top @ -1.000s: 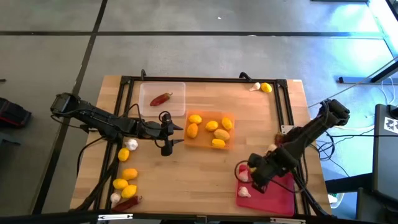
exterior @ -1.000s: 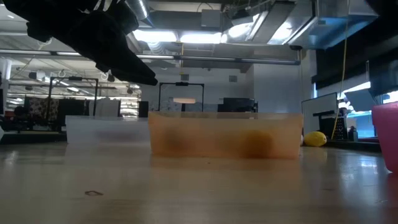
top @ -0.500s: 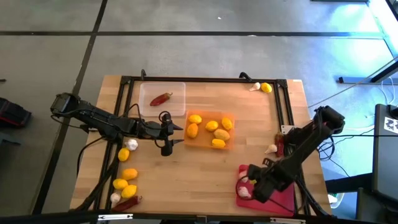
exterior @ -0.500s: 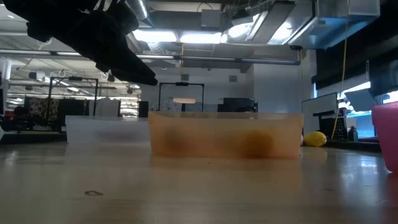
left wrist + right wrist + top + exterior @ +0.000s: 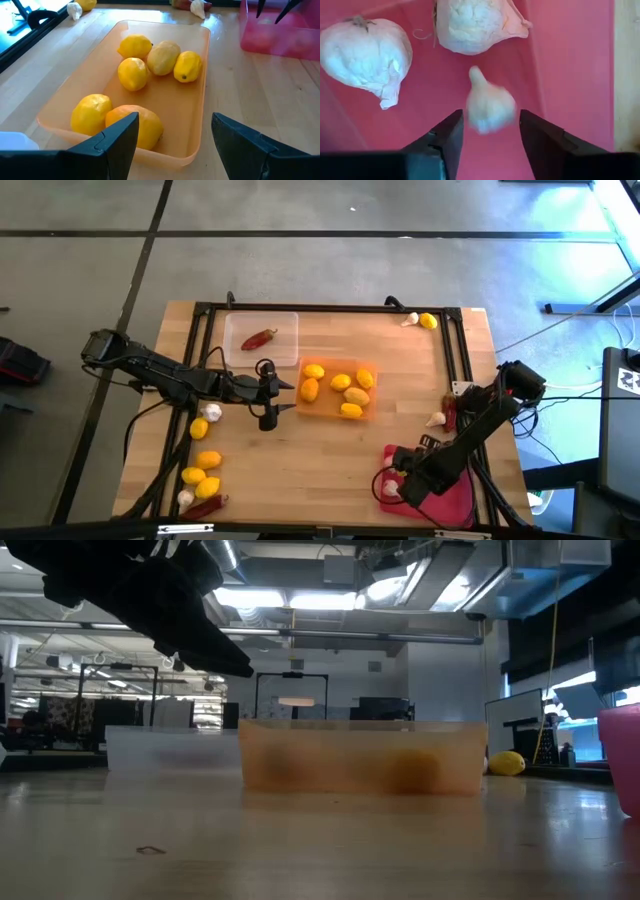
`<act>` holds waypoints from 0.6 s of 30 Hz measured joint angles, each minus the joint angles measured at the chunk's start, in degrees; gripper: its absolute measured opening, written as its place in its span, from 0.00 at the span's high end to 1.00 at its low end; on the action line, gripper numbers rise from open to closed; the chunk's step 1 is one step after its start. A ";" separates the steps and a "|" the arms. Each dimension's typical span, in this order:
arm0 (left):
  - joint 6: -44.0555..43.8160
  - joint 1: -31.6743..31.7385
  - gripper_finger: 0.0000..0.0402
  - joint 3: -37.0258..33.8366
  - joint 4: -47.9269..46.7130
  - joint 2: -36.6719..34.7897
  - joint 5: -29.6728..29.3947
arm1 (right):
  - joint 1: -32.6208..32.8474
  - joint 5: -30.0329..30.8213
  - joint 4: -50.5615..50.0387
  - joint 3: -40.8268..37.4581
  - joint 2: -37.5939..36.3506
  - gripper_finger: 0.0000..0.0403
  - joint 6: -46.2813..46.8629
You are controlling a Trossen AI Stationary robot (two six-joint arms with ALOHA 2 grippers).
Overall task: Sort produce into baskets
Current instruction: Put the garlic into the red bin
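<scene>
I see the right gripper (image 5: 487, 132) spread apart over the red-pink plastic tray (image 5: 570, 60), a blurred whitish garlic bulb (image 5: 490, 105) between its fingers; the left gripper (image 5: 172, 137) gapes beside the orange shallow tray (image 5: 192, 125).

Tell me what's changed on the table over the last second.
The right claw has moved toward the table's near edge over the red-pink tray; it's open above a blurred garlic bulb, apparently just dropped. The left claw, orange tray and its lemons stayed put.
</scene>
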 joint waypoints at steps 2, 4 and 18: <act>0.00 0.00 0.39 0.00 0.02 0.02 0.00 | -0.02 -0.22 0.12 0.00 -0.25 0.48 -0.02; 0.02 0.00 0.39 0.00 0.01 0.02 0.00 | -0.06 -0.48 0.10 0.00 -1.00 0.44 -0.04; 0.01 0.01 0.39 0.00 0.02 0.02 -0.01 | -2.18 5.91 -8.98 0.00 -13.42 0.38 3.43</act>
